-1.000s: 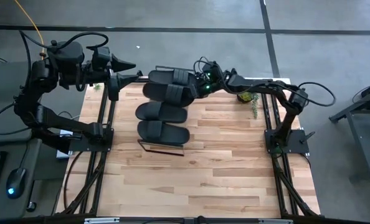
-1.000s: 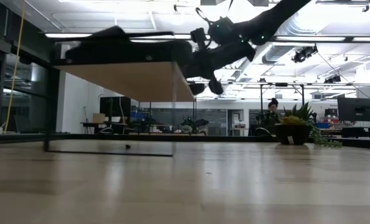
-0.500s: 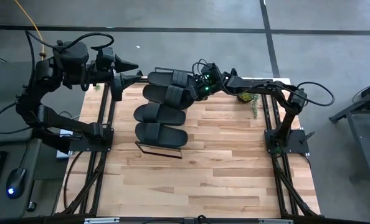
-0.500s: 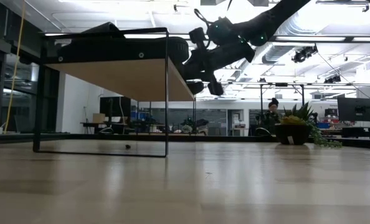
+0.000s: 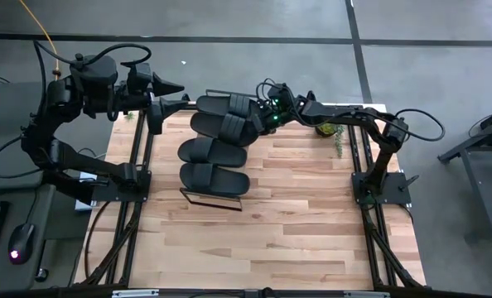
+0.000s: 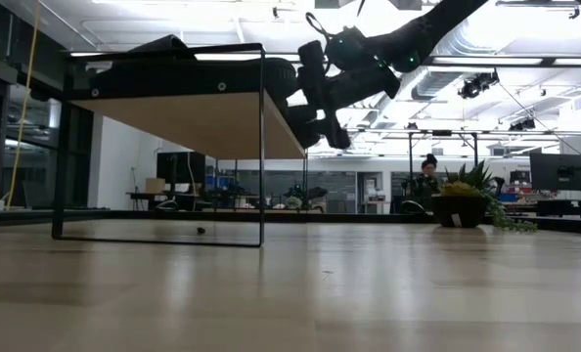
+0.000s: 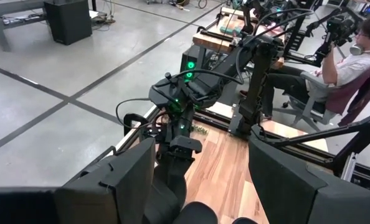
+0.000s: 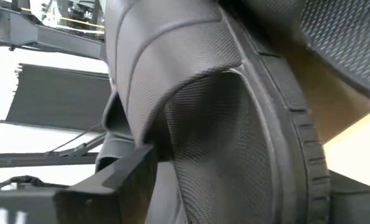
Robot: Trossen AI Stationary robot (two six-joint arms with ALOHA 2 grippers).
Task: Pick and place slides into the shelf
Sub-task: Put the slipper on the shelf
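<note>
Black slides along shelf edge

— What's around the table?
— Grey concrete floor with dark seams; bright ceiling lights.
— Anything behind?
— A potted plant, desks, a seated person.

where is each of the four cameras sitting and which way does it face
High view: overhead, straight down; both arms, right gripper beside four slides on the shelf.
Low view: tabletop level, looking across under the shelf; right gripper comes from above.
Left wrist view: on the left arm, its open jaws in front, facing the right arm.
Right wrist view: on the right arm, close up on one slide.
High and low views both show the shelf and the right gripper.
</note>
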